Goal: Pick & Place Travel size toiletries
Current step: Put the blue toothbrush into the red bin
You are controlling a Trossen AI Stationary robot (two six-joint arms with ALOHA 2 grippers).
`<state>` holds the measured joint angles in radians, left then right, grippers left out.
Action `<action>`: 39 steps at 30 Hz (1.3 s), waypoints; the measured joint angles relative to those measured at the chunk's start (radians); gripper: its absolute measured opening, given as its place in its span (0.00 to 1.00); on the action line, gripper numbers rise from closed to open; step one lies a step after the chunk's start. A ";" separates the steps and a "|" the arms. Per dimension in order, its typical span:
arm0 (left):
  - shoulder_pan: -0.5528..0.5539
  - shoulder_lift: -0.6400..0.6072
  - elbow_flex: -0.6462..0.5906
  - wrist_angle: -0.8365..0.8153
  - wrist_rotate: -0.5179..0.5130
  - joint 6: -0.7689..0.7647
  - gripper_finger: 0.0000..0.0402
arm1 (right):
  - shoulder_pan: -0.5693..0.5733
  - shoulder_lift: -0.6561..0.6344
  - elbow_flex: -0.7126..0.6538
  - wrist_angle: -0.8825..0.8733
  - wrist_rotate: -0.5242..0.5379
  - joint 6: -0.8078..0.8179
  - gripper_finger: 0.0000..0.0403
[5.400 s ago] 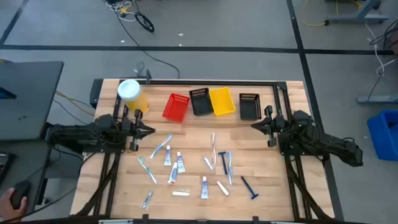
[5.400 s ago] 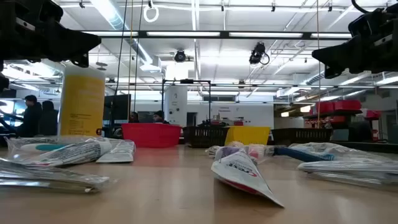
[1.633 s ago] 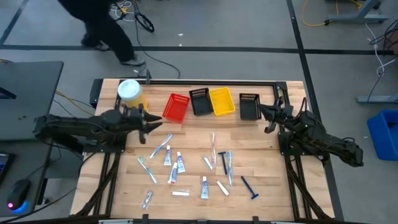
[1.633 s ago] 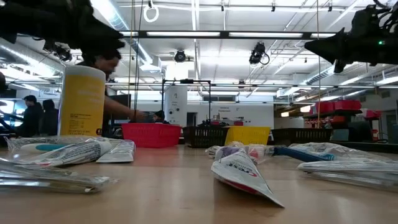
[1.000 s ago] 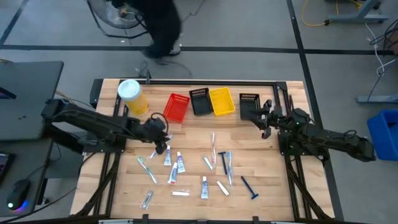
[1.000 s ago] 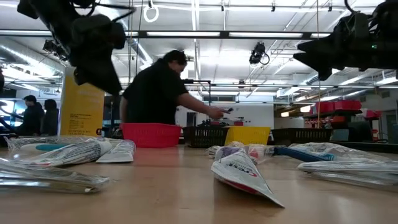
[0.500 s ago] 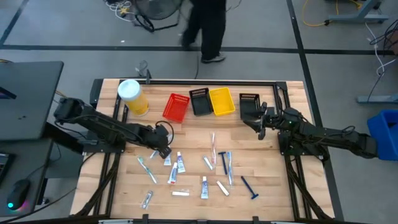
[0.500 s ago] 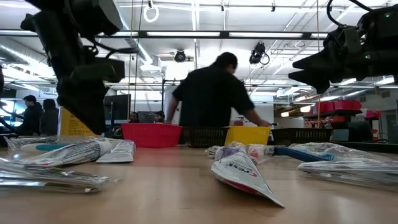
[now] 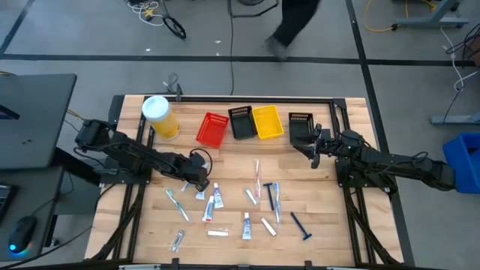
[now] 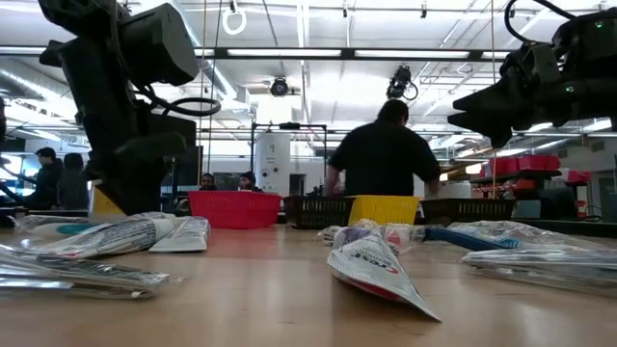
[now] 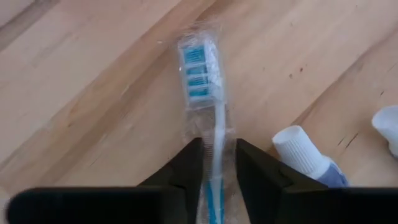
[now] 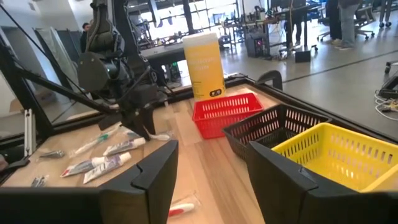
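Travel size toiletries lie scattered on the wooden table: tubes (image 9: 217, 197), a razor (image 9: 301, 225) and wrapped toothbrushes (image 9: 178, 204). My left gripper (image 9: 196, 180) is down at the table over the left group, shut on one wrapped toothbrush (image 11: 199, 78) that lies flat, with a white-capped tube (image 11: 301, 152) beside it. My right gripper (image 9: 311, 150) hovers open above the table in front of the right black bin (image 9: 301, 127), fingers wide apart (image 12: 211, 180) with nothing between them. My left gripper has the toothbrush's handle (image 11: 217, 146) between its two fingers, below the brush head. The fingers (image 11: 189, 165) come from above and stand across the handle. They press the clear wrapper in from both sides. The toothbrush lies flat on the table.
A red bin (image 9: 212, 129), a black bin (image 9: 241, 122) and a yellow bin (image 9: 267, 122) stand in a row at the far edge. A tall yellow canister (image 9: 159, 116) stands at the far left. A person (image 10: 386, 159) moves behind the table.
My left gripper has come down toward the table and a little toward its near edge, onto the toothbrush in the left group. My right gripper has shifted slightly toward the table's left. The person behind the table has walked to the right.
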<state>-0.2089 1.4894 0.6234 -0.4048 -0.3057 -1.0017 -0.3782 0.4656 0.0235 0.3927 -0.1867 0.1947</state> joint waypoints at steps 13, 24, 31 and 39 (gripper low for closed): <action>0.000 -0.004 0.008 -0.006 -0.051 -0.065 0.09 | 0.000 0.000 0.000 0.000 0.002 0.008 0.51; 0.017 -0.004 0.257 -0.091 -0.261 0.177 0.04 | 0.000 0.000 0.000 0.000 0.002 0.008 0.49; 0.100 -0.005 0.392 -0.135 -0.312 0.336 0.05 | 0.000 0.000 0.000 0.000 0.002 0.008 0.51; 0.281 -0.003 0.413 -0.083 -0.373 0.521 0.05 | 0.000 0.000 0.000 0.000 0.002 0.008 0.51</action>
<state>0.0725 1.4866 1.0363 -0.4878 -0.6785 -0.4806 -0.3779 0.4656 0.0235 0.3929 -0.1852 0.2024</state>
